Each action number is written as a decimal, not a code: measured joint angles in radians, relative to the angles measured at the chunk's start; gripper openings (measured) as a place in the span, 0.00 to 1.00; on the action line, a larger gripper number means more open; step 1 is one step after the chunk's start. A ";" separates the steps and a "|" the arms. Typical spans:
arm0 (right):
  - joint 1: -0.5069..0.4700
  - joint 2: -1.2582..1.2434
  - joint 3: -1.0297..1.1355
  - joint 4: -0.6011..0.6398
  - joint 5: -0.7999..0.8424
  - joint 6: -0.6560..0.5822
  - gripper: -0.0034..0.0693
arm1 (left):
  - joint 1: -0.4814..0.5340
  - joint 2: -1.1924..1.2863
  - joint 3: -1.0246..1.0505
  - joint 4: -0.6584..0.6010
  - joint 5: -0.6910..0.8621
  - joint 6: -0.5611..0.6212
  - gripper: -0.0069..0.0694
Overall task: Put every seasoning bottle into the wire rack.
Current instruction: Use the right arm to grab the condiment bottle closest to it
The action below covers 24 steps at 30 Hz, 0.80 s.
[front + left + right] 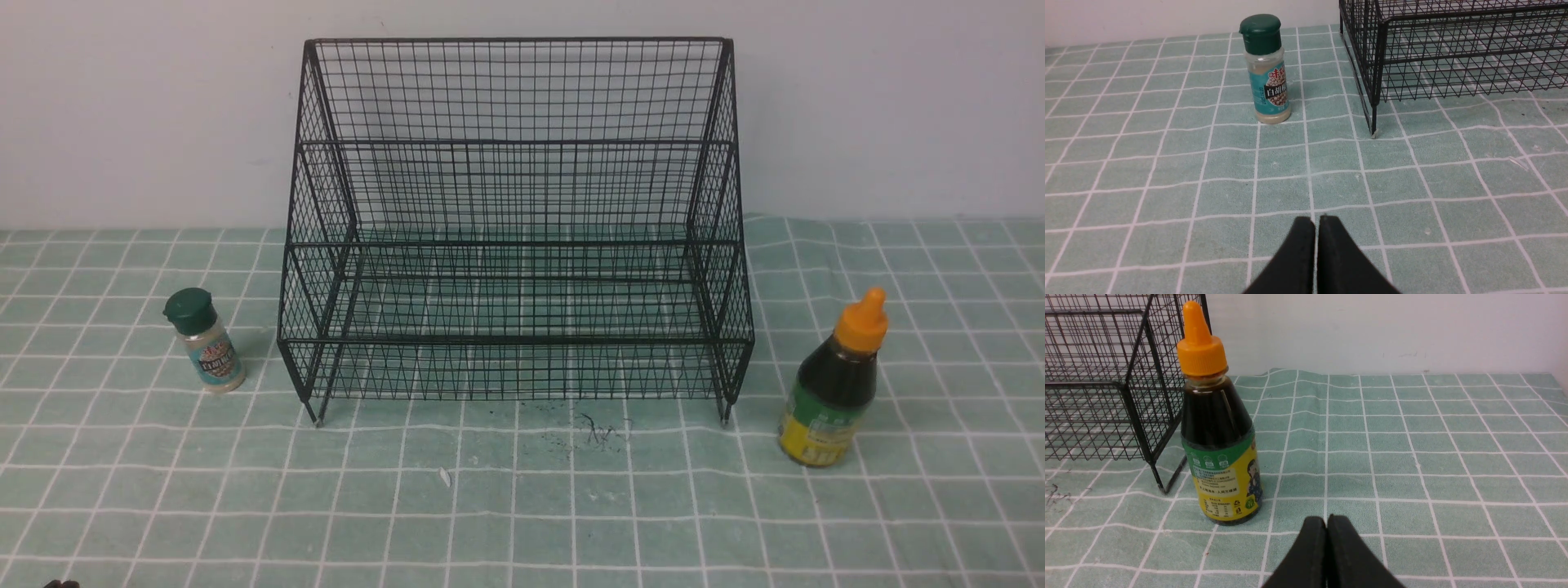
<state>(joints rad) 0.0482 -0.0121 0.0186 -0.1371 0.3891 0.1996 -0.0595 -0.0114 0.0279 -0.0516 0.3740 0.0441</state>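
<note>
On my front camera, the black wire rack (pixel 514 339) stands mid-table on a green checked tablecloth (pixel 522 506), with both bottles outside it. The small green-capped shaker (pixel 204 339) stands upright just beside the rack's left end. The dark-sauce bottle (pixel 833 384) stands upright near its right front leg. My left gripper (pixel 1316 222) is pressed closed and holds nothing; the shaker is well ahead of its tips. My right gripper (pixel 1327 520) is likewise closed and unladen, with the sauce bottle close ahead, not touching.
</note>
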 joint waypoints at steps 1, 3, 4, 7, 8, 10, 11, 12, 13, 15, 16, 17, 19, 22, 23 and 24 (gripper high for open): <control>0.000 0.000 0.000 0.000 0.000 0.000 0.03 | 0.000 0.000 0.000 0.000 0.000 0.000 0.08; 0.000 0.000 0.003 0.044 -0.027 0.032 0.03 | 0.000 0.000 0.000 0.000 0.000 0.000 0.08; 0.000 0.000 0.008 0.089 -0.055 0.060 0.03 | 0.000 0.000 0.000 0.000 0.000 0.000 0.08; 0.000 0.000 0.009 0.273 -0.198 0.179 0.03 | 0.000 0.000 0.000 0.000 0.000 0.000 0.08; 0.000 0.000 0.009 0.335 -0.261 0.215 0.03 | 0.000 0.000 0.000 0.000 0.000 0.000 0.08; 0.000 0.000 0.009 0.430 -0.367 0.257 0.03 | 0.000 0.000 0.000 0.000 0.000 0.000 0.08; 0.000 0.000 0.009 0.443 -0.383 0.262 0.03 | 0.000 0.000 0.000 0.000 0.000 0.000 0.08; 0.000 0.000 0.009 0.472 -0.428 0.265 0.03 | 0.000 0.000 0.000 0.000 0.000 0.000 0.08; 0.000 0.000 0.009 0.486 -0.454 0.265 0.03 | 0.000 0.000 0.000 0.000 0.000 0.000 0.08; 0.000 0.000 0.009 0.496 -0.501 0.264 0.03 | 0.000 0.000 0.000 0.000 0.000 0.000 0.08; 0.000 0.000 0.009 0.502 -0.538 0.264 0.03 | 0.000 0.000 0.000 0.000 0.000 0.000 0.08; 0.000 0.000 0.009 0.505 -0.573 0.264 0.03 | 0.000 0.000 0.000 0.000 0.000 0.000 0.08; 0.000 0.000 0.009 0.507 -0.651 0.265 0.03 | 0.000 0.000 0.000 0.000 0.000 0.000 0.08; 0.001 0.000 -0.013 0.482 -0.688 0.272 0.03 | 0.000 0.000 0.000 0.000 0.000 0.000 0.08; 0.001 0.000 -0.040 0.460 -0.662 0.274 0.03 | 0.000 0.000 0.000 0.000 0.000 0.000 0.08; 0.002 0.002 -0.101 0.411 -0.590 0.275 0.03 | 0.000 0.000 0.000 0.000 0.000 0.000 0.08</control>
<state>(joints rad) 0.0501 -0.0106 -0.0827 0.2741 -0.2006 0.4751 -0.0595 -0.0114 0.0279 -0.0516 0.3740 0.0441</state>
